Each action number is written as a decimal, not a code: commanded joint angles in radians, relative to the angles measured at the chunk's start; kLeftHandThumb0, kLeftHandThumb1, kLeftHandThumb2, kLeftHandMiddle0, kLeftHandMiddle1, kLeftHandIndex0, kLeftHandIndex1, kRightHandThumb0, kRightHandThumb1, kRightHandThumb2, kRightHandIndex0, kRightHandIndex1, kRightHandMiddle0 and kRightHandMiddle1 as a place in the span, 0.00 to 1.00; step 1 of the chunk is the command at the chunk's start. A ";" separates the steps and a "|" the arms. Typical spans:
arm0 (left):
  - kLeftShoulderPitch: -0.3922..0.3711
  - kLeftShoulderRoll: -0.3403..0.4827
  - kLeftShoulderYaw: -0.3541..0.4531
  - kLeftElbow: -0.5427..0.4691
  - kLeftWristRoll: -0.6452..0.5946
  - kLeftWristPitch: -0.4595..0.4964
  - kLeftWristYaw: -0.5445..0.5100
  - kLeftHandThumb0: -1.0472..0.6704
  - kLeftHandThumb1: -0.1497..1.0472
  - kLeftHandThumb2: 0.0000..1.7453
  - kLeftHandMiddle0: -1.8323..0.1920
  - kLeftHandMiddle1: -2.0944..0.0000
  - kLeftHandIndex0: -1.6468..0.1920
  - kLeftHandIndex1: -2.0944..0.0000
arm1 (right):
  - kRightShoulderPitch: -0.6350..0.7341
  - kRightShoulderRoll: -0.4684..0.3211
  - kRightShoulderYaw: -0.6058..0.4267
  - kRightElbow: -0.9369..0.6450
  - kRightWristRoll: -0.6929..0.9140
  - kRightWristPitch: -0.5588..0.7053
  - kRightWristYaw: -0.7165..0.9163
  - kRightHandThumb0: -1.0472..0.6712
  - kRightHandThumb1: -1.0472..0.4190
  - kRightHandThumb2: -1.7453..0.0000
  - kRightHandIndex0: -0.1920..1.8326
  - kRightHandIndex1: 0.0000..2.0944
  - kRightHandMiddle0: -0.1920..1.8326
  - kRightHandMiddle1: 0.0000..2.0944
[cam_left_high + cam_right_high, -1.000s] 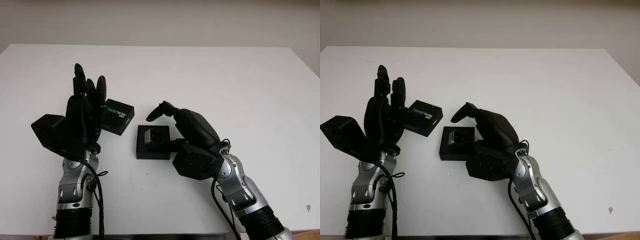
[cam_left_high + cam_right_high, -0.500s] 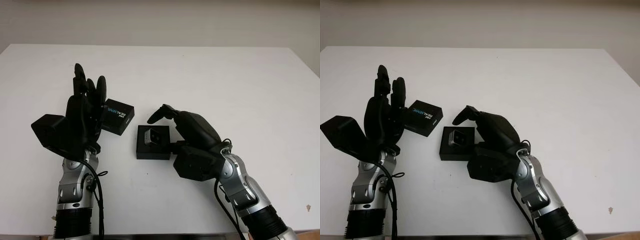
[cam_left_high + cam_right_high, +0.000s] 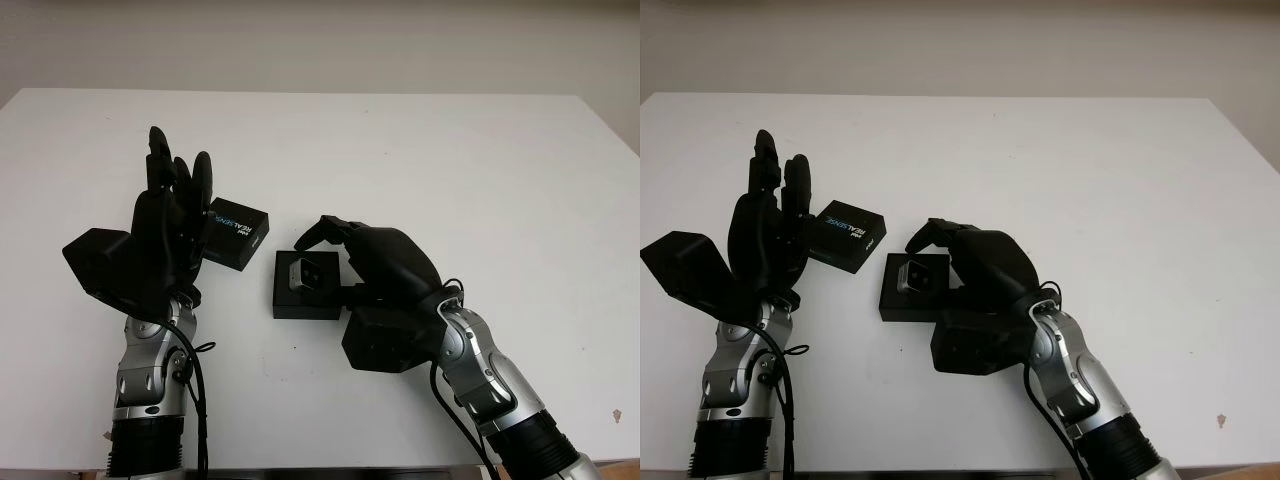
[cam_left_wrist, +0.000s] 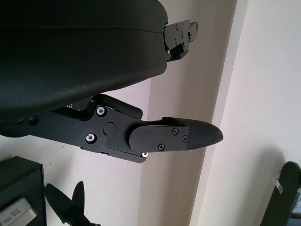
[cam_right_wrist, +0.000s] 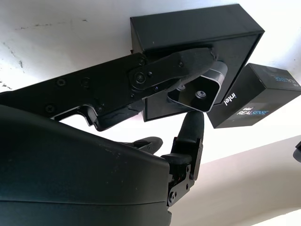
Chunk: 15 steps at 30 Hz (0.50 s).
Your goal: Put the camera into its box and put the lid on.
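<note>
Gripping camera [image 3: 304, 272] over box [image 3: 305, 300], right robot hand [image 3: 335, 250]

1. The black right hand [image 5: 188, 101] holds the small silver rectangular camera [image 5: 200, 92] between its fingers [image 5: 155, 75].
2. The camera is over the open black square box [image 5: 188, 33].
3. The black printed lid [image 5: 254, 94] lies just beside the box on the white table [image 5: 56, 33].

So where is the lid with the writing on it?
The lid lies on the white table, beside the raised left hand, just left of the open box.
</note>
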 commanded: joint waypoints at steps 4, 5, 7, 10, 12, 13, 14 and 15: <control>0.006 0.001 0.000 -0.018 -0.001 -0.007 0.001 0.25 1.00 0.18 1.00 1.00 1.00 1.00 | 0.012 -0.018 0.007 0.004 -0.016 -0.021 -0.017 0.28 0.09 0.97 0.29 0.08 0.29 0.55; 0.007 0.003 -0.002 -0.018 0.002 -0.008 -0.001 0.24 1.00 0.19 1.00 1.00 1.00 1.00 | 0.013 -0.019 0.007 0.006 -0.016 -0.026 -0.020 0.28 0.09 0.97 0.29 0.08 0.29 0.57; 0.008 0.005 -0.004 -0.019 0.005 -0.010 -0.003 0.25 1.00 0.20 1.00 1.00 1.00 1.00 | 0.013 -0.022 0.007 0.011 -0.017 -0.035 -0.027 0.29 0.09 0.97 0.30 0.09 0.31 0.60; 0.008 0.010 -0.007 -0.017 0.013 -0.012 -0.004 0.25 1.00 0.21 1.00 1.00 1.00 1.00 | 0.013 -0.022 0.008 0.016 -0.015 -0.039 -0.031 0.30 0.08 0.97 0.31 0.10 0.33 0.62; 0.008 0.006 -0.004 -0.020 0.010 -0.010 -0.003 0.25 1.00 0.21 1.00 1.00 1.00 1.00 | 0.015 -0.020 0.006 0.017 -0.009 -0.039 -0.030 0.30 0.08 0.97 0.32 0.10 0.34 0.63; 0.009 0.005 -0.003 -0.021 0.007 -0.009 -0.004 0.25 1.00 0.21 1.00 1.00 1.00 1.00 | 0.015 -0.020 0.006 0.018 -0.007 -0.039 -0.029 0.31 0.08 0.97 0.32 0.11 0.34 0.64; 0.010 0.006 -0.004 -0.022 0.008 -0.009 -0.005 0.25 1.00 0.21 1.00 1.00 1.00 1.00 | 0.015 -0.020 0.006 0.019 -0.007 -0.039 -0.029 0.31 0.08 0.97 0.32 0.11 0.35 0.64; 0.011 0.007 -0.005 -0.023 0.010 -0.007 -0.004 0.25 1.00 0.21 1.00 1.00 1.00 1.00 | 0.016 -0.020 0.005 0.020 -0.006 -0.039 -0.030 0.32 0.08 0.97 0.32 0.11 0.35 0.65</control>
